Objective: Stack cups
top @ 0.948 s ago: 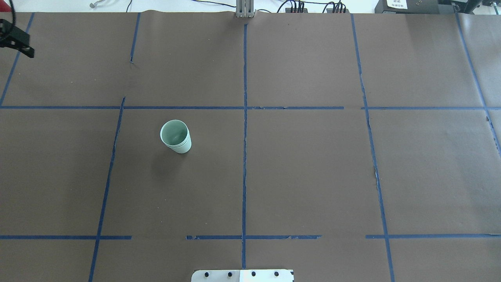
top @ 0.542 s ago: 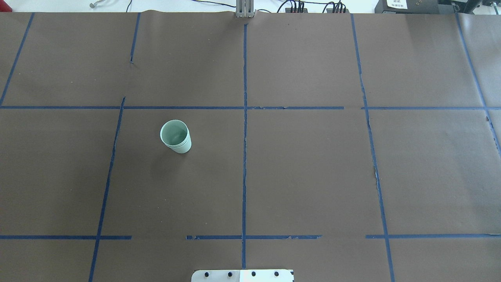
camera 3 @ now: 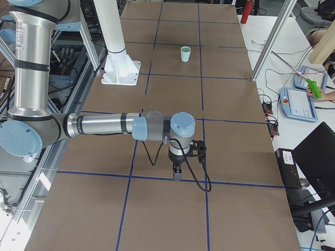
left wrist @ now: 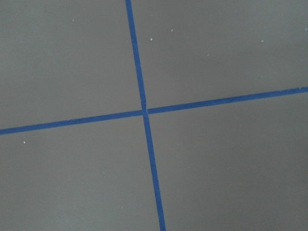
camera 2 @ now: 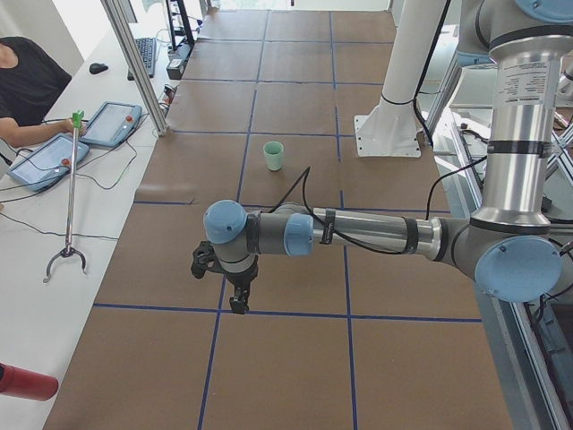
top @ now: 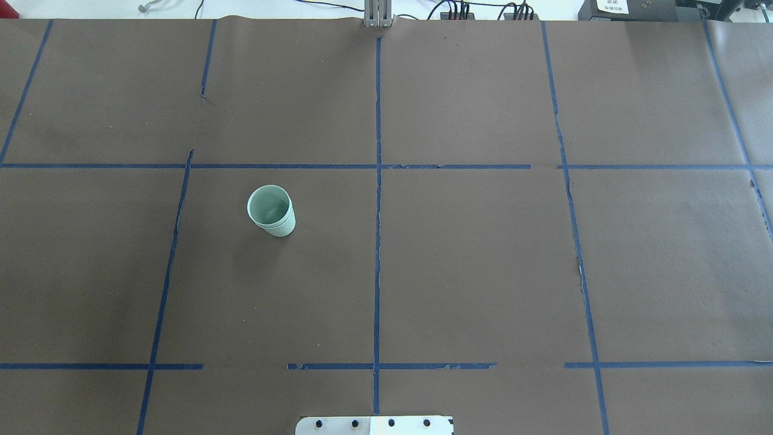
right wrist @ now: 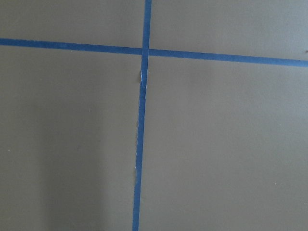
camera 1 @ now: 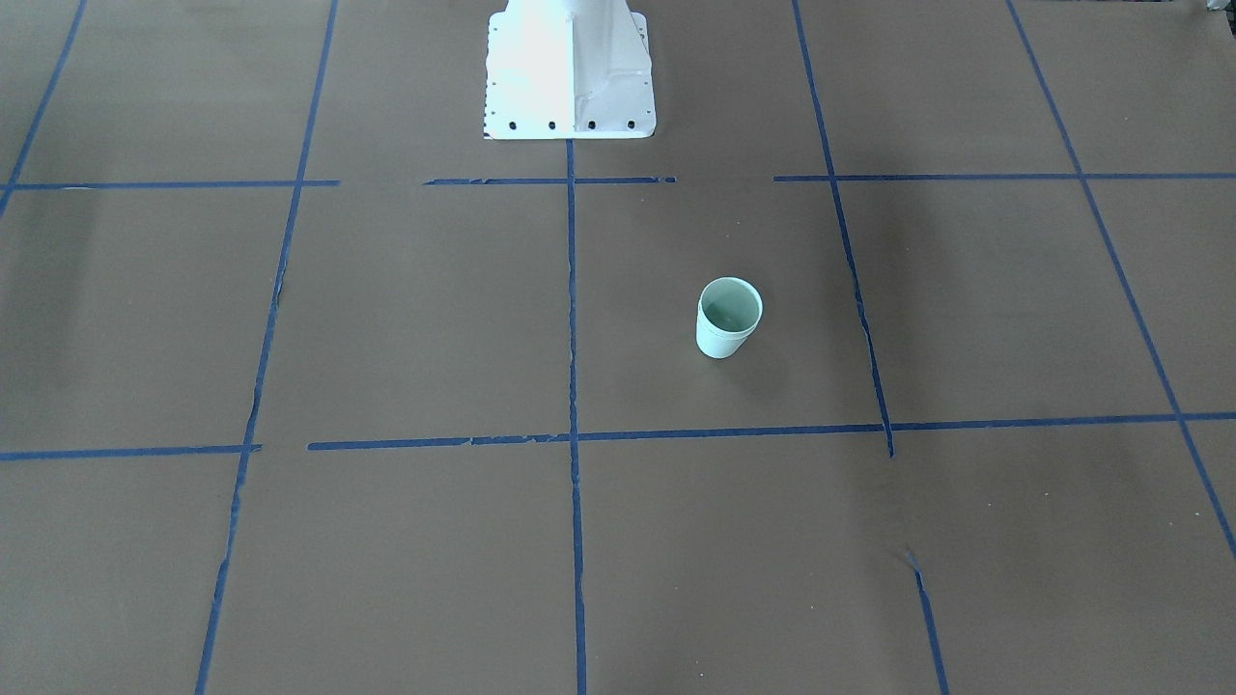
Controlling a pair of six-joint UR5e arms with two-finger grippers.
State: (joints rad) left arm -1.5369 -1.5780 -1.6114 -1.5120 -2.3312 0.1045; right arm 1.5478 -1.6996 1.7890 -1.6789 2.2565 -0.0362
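- left gripper (camera 2: pixel 237 303), near, lower centre of the left side view: hangs pointing down well above the brown table cover (camera 2: pixel 295 358). Can't tell how far open it is, but it holds nothing.
- right gripper (camera 3: pixel 177 175), near, centre of the right side view: same pose by a blue tape (left wrist: pixel 144 111) crossing. Its opening can't be told either.
- cups (top: pixel 272 211), centre-left of the overhead view: upright and mouth up, one nested in the other, well apart from both grippers.
- against 0.9 s ago: the black gripper at the overhead's upper-left edge is gone. The cups haven't moved.
- far, overhead's upper right: a white label (top: pixel 611 5) on a black box (top: pixel 658 9), its writing too small to read.
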